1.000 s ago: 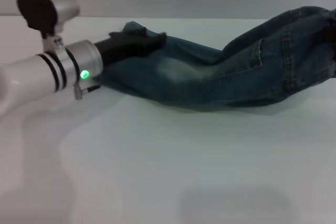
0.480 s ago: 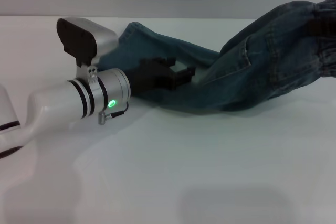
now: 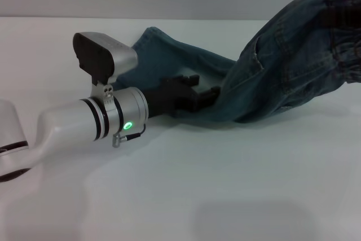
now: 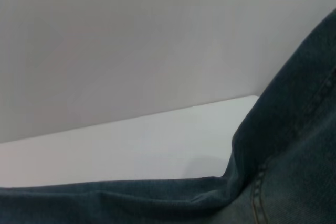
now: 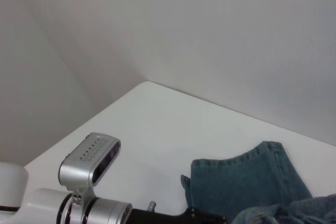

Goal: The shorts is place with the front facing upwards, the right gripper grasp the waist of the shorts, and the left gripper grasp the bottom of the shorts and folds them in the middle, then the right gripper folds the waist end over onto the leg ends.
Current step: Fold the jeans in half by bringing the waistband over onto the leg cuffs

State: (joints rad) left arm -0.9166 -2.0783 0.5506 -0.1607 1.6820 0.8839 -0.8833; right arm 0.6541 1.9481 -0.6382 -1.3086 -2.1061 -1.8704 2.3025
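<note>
One tool is plainly in view: the left tool [image 3: 203,95], black on a silver-white wrist with a green light, reaches low over the white worktop [image 3: 186,196] and its fingers are open at a fold of the shorts [image 3: 282,66] at mid-length. Beyond it, the bottom of the shorts [image 3: 149,35] lies flat on the worktop, toward the back edge. Farther right, the waist end is lifted off the surface, denim hanging in folds from the upper right corner; the right tool itself cannot be made out there, so its state cannot be told.
</note>
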